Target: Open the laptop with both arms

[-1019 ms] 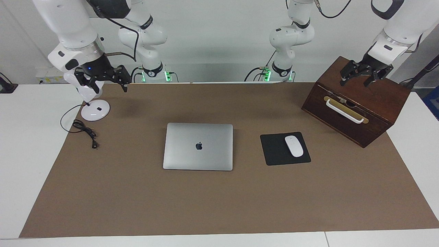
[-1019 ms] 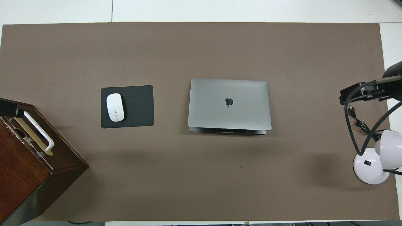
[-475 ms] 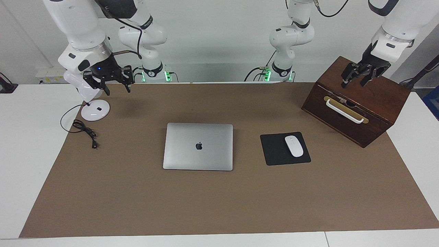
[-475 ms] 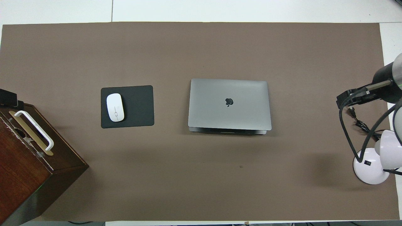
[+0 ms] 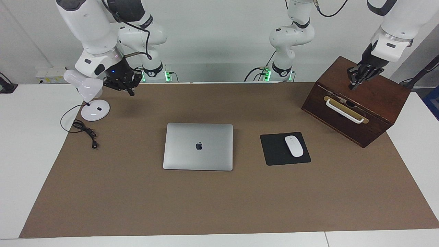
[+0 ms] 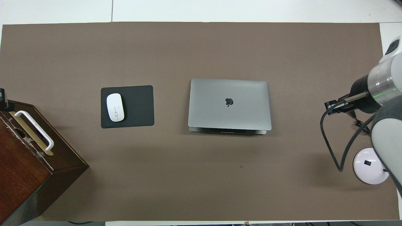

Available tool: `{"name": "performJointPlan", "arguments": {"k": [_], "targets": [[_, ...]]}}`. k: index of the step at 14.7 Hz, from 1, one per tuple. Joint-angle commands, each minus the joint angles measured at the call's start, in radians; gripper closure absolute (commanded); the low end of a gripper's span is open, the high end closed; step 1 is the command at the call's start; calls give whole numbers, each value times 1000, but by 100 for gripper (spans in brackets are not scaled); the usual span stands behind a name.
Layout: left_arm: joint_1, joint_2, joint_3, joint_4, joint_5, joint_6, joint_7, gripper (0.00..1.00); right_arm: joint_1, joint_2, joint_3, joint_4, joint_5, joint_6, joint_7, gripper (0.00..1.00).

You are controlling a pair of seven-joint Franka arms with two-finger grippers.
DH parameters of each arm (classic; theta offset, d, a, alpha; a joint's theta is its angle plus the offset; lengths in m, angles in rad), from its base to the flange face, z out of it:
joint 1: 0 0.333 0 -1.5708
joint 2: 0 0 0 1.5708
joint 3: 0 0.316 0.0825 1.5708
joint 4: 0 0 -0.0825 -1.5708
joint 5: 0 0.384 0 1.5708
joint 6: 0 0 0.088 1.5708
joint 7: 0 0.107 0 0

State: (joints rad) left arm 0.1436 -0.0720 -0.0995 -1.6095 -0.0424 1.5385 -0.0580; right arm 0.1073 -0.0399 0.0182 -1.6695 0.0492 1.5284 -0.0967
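Observation:
The silver-grey laptop [image 5: 198,146] lies shut on the middle of the brown mat, apple logo up; it also shows in the overhead view [image 6: 229,103]. My right gripper [image 5: 128,90] hangs in the air over the mat's edge at the right arm's end, beside the lamp, well away from the laptop; it also shows in the overhead view [image 6: 333,105]. My left gripper [image 5: 353,84] hangs over the top of the wooden box at the left arm's end; only its tip shows in the overhead view [image 6: 2,95]. Neither gripper touches the laptop.
A dark wooden drawer box [image 5: 377,99] with a white handle stands at the left arm's end. A white mouse [image 5: 294,146] lies on a black mouse pad [image 5: 272,152] beside the laptop. A white desk lamp [image 5: 95,110] and its black cable [image 5: 84,130] are at the right arm's end.
My right gripper has moved from the lamp toward the table's middle and turned. My left gripper has turned over the box. The laptop has not moved.

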Motion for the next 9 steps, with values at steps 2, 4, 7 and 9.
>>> {"name": "performJointPlan", "arguments": {"k": [2, 4, 7, 9], "targets": [[-50, -29, -2, -38, 10, 23, 13, 100, 40, -83, 2, -156, 24, 103, 38, 76], [-52, -44, -3, -84, -7, 93, 14, 100, 81, -98, 2, -202, 43, 151, 38, 65], [-126, -92, -2, -194, -37, 199, 38, 100, 133, -117, 2, -268, 61, 203, 38, 61], [-139, -136, -5, -286, -43, 279, 33, 100, 155, -127, 2, -315, 84, 272, 95, 48]]}}
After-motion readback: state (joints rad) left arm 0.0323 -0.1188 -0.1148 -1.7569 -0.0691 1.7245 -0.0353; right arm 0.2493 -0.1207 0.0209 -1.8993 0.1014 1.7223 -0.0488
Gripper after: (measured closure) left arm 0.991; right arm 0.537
